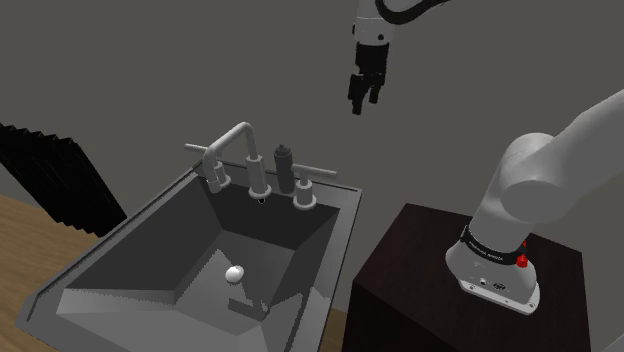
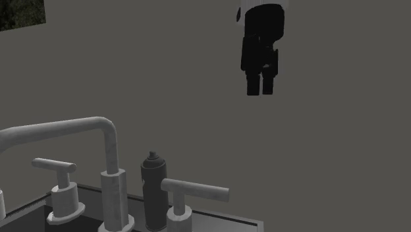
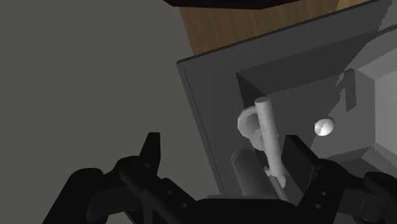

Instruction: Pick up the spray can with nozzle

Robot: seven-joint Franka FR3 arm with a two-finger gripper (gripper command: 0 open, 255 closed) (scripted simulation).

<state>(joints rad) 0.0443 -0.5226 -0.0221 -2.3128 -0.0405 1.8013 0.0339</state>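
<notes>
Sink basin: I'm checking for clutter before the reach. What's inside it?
One small white rounded object lies on the sink floor. Its near end runs past the shoulder view's lower edge, unseen.

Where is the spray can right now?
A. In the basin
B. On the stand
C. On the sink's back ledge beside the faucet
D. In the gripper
C: the can stands upright on the sink's back ledge beside the faucet, with the open gripper high above it.

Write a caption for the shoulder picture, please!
Open gripper hangs high above the dark spray can beside the sink tap.
</notes>
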